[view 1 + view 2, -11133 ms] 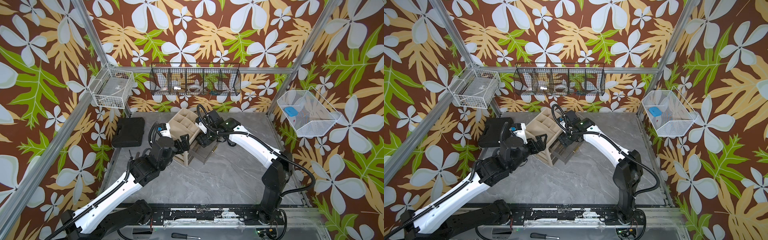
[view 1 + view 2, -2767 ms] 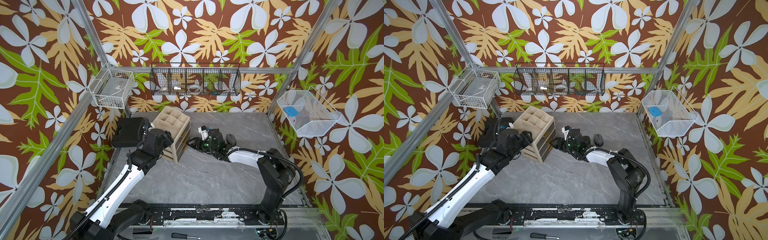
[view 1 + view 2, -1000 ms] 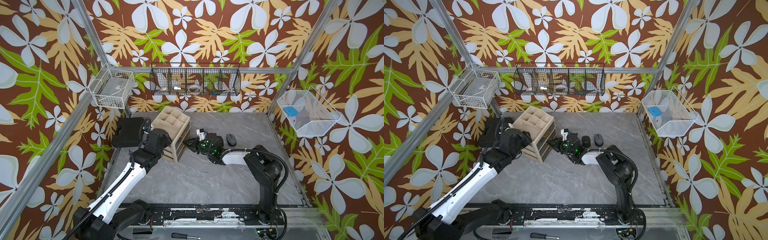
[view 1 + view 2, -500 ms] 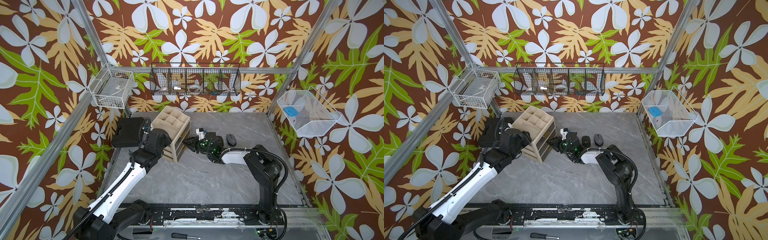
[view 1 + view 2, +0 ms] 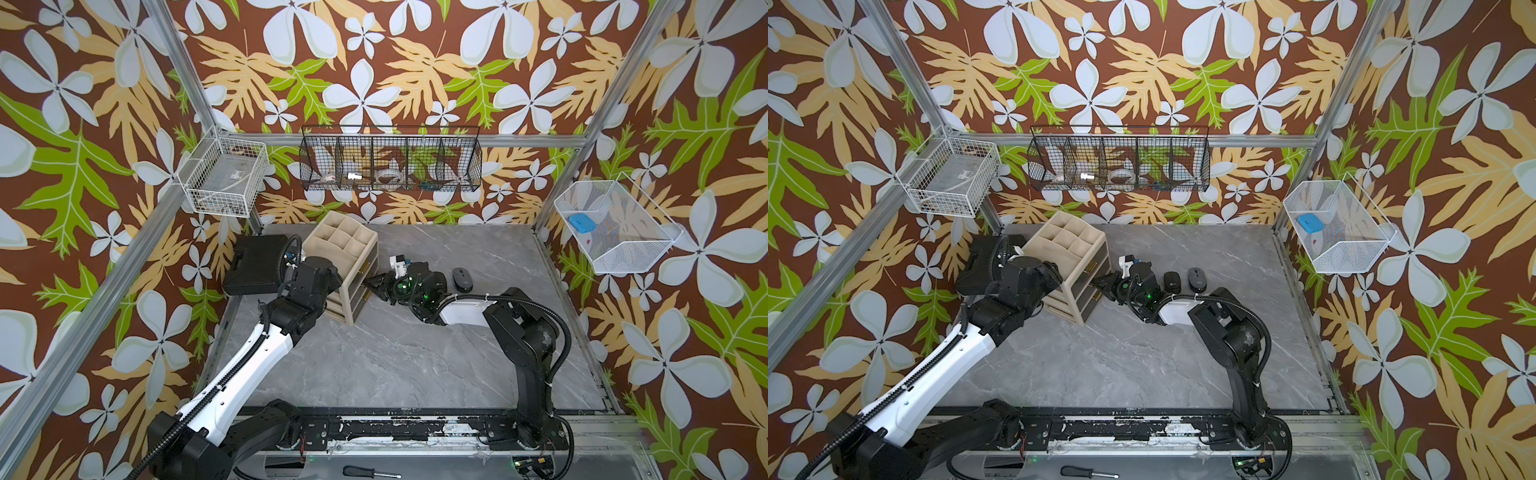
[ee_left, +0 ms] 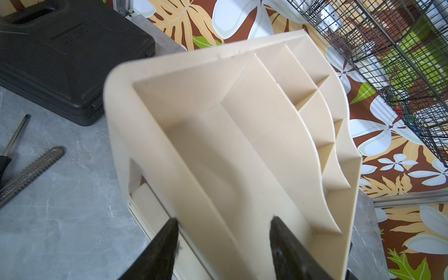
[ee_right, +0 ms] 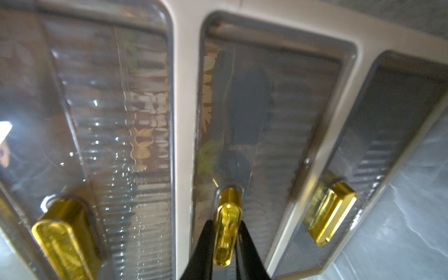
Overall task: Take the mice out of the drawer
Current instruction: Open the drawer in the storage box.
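Observation:
The beige drawer unit (image 5: 340, 245) (image 5: 1065, 237) stands at the back left with its three ribbed drawer fronts pushed in. My right gripper (image 7: 224, 223) (image 5: 1098, 284) is shut on the middle drawer's gold handle (image 7: 228, 232). A dark shape (image 7: 247, 104) shows through that front; I cannot tell what it is. Two of the mice lie on the table behind my right wrist: a black one (image 5: 1172, 281) and a dark grey one (image 5: 1197, 279) (image 5: 462, 278). My left gripper (image 6: 223, 219) is open, astride the unit's top side wall (image 6: 155, 150).
A black case (image 5: 257, 268) (image 6: 65, 53) lies left of the unit, with a wrench (image 6: 31, 169) and a screwdriver (image 6: 14, 135) beside it. Wire baskets (image 5: 390, 164) hang on the walls. Another screwdriver (image 5: 370, 471) lies on the front rail.
The drawer that stood open in the earliest frames is pushed in, and two mice now lie on the table. Over the last second my right jaws closed on the middle handle. The left arm held still.

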`<state>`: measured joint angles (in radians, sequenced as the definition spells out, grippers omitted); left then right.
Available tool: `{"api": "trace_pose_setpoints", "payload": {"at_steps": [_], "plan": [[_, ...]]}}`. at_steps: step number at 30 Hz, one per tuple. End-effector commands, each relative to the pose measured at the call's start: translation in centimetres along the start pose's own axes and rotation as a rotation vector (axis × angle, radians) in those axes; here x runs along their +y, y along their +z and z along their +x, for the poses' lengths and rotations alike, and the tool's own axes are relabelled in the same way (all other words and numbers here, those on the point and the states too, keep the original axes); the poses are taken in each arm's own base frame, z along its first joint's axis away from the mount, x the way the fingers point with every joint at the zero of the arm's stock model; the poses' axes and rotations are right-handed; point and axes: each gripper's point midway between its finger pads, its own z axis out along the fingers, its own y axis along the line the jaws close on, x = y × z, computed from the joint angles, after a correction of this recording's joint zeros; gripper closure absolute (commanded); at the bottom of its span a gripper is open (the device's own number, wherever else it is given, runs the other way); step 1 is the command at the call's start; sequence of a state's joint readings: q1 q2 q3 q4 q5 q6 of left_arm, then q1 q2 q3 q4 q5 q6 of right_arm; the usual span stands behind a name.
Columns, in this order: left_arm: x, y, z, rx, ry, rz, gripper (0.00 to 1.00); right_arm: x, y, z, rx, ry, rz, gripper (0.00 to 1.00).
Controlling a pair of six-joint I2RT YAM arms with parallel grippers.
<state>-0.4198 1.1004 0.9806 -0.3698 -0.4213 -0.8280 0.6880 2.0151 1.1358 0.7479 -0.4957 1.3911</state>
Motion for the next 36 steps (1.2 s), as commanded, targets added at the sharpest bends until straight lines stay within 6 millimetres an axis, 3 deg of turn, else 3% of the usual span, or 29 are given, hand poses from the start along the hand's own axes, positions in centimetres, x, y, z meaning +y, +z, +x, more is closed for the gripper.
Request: {"api": "trace_pose_setpoints", "payload": {"at_steps": [1,12,36], "plan": [[1.0,0.3,0.1,-0.004,0.011,-0.044,0.39,0.9,-0.5,-0.3,-0.023,-0.024,-0.017,0.85],[1.5,0.4,-0.5,-0.031,-0.028,-0.063,0.38,1.7,-2.9,0.4,-0.038,-0.029,-0.004,0.86],[2.7,1.2,-2.6,-0.047,-0.087,-0.066,0.38,-1.9,-9.9,2.8,-0.11,0.015,0.155,0.88]]}}
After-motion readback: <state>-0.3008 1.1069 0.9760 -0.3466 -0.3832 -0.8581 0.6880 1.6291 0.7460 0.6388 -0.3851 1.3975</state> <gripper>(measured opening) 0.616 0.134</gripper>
